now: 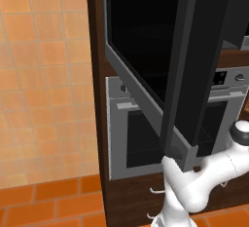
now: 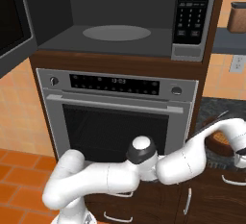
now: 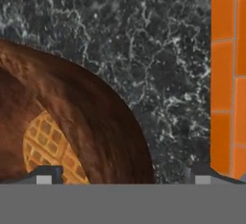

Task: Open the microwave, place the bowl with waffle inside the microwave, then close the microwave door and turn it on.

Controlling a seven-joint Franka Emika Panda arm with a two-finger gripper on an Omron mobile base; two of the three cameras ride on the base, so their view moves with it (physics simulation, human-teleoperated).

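The microwave door (image 1: pixel 160 75) stands swung wide open, so the first step of the task looks done. In the right base view the microwave (image 2: pixel 120 16) shows its dark cavity with the round turntable (image 2: pixel 116 32) bare, and nothing sits on it.

The bowl (image 3: pixel 72 117) with the waffle (image 3: pixel 50 148) is not yet inside. It rests on the dark speckled bench (image 3: pixel 163 45), to the right of the microwave and lower than its cavity, beside the silver oven (image 2: pixel 115 117) that sits under the microwave. In the right base view a brown curve of the bowl (image 2: pixel 222 140) peeks out just behind the arm's forearm, which reaches out that way.

The hand camera looks straight down on the bowl's brown wall and the waffle lying in it. The claw (image 3: pixel 123 180) hovers right above the bowl's rim, its two tips wide apart: one tip lies over the waffle side and the other over bare bench, so they straddle the wall. I judge nothing is gripped yet; whether a tip touches the bowl I cannot tell.

Left to do, as I read it: grasp the bowl, carry it onto the turntable, shut the door, then press the control panel (image 2: pixel 192 11) at the microwave's right edge.
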